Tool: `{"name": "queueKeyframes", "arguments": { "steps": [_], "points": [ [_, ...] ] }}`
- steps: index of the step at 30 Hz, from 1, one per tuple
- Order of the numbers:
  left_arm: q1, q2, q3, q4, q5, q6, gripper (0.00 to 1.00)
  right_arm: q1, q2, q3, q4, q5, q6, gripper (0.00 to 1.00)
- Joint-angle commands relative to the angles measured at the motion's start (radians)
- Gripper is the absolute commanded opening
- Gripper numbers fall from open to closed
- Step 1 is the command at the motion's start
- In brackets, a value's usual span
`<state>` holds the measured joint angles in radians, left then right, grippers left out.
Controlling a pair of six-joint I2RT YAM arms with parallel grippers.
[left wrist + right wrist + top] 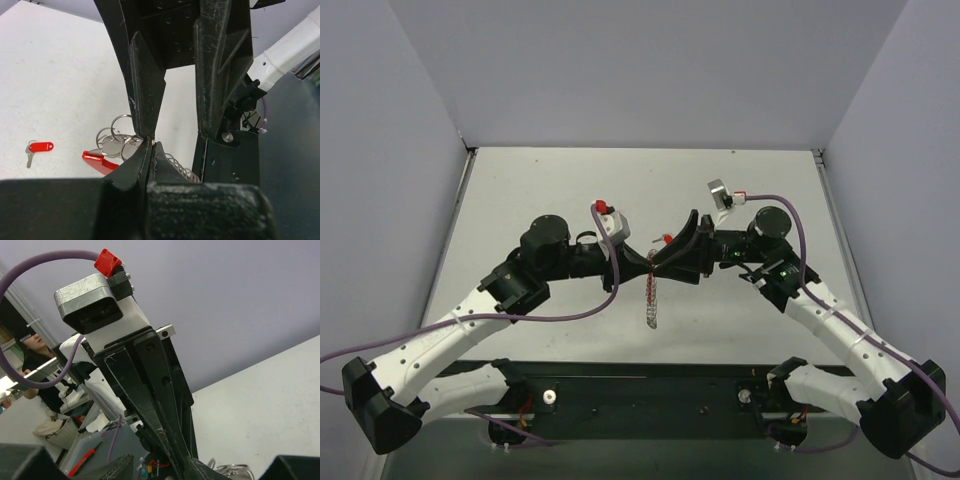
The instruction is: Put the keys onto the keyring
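The left gripper (pixel 152 146) pinches the keyring (pixel 114 146) tight, up off the table (pixel 60 75). The right gripper (pixel 179 134) faces it with fingers apart, holding nothing. The little red-tagged key (pixel 37 148) lies flat on the table, well apart from both.

The small key (pixel 39 148) at lower left of the left wrist view has a glossy red plastic tag and a thin, bright metal shaft. The keyring (pixel 119 134) shows shiny silver wire loops, a tight metal coil and a smooth red plastic piece. The right gripper (pixel 178 134) has fingers (pixel 220 60) of matt black plastic, finely scratched. The white table (pixel 60 75) looks smooth and matt. At upper left of the right wrist view, the grey metal camera housing (pixel 82 295) looks brushed and scuffed, beside a red plastic cap (pixel 108 261) and a smooth purple cable (pixel 30 270).
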<state>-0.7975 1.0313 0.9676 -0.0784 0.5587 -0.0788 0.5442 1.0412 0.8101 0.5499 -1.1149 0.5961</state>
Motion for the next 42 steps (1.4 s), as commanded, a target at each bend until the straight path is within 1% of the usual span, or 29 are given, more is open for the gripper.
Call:
{"name": "queueKeyframes", "arguments": {
  "steps": [1, 2, 8, 15, 21, 25, 29, 34, 42],
  "points": [
    [0.010, -0.042, 0.022, 0.138, 0.012, -0.029, 0.00, 0.003, 0.006, 0.012, 0.097, -0.049, 0.001, 0.41],
    [0.014, -0.049, 0.016, 0.144, 0.010, -0.033, 0.00, 0.003, 0.006, 0.012, 0.099, -0.049, 0.001, 0.38],
    [0.049, -0.080, -0.023, 0.218, 0.036, -0.071, 0.00, 0.000, 0.002, 0.012, 0.102, -0.045, 0.005, 0.34],
    [0.093, -0.099, -0.078, 0.373, 0.124, -0.168, 0.00, 0.000, -0.009, 0.011, 0.116, -0.043, 0.019, 0.33],
    [0.096, -0.097, -0.110, 0.460, 0.135, -0.216, 0.00, 0.000, -0.012, -0.002, 0.194, -0.043, 0.076, 0.33],
    [0.096, -0.093, -0.115, 0.491, 0.138, -0.234, 0.00, 0.000, -0.013, -0.006, 0.260, -0.034, 0.114, 0.33],
    [0.096, -0.088, -0.124, 0.535, 0.141, -0.260, 0.00, 0.000, -0.021, -0.012, 0.285, -0.011, 0.119, 0.33],
    [0.096, -0.065, -0.124, 0.572, 0.165, -0.291, 0.00, 0.000, -0.029, -0.015, 0.292, 0.015, 0.119, 0.33],
    [0.096, -0.054, -0.130, 0.578, 0.175, -0.300, 0.00, -0.003, -0.056, -0.023, 0.260, 0.069, 0.082, 0.32]
  ]
}}
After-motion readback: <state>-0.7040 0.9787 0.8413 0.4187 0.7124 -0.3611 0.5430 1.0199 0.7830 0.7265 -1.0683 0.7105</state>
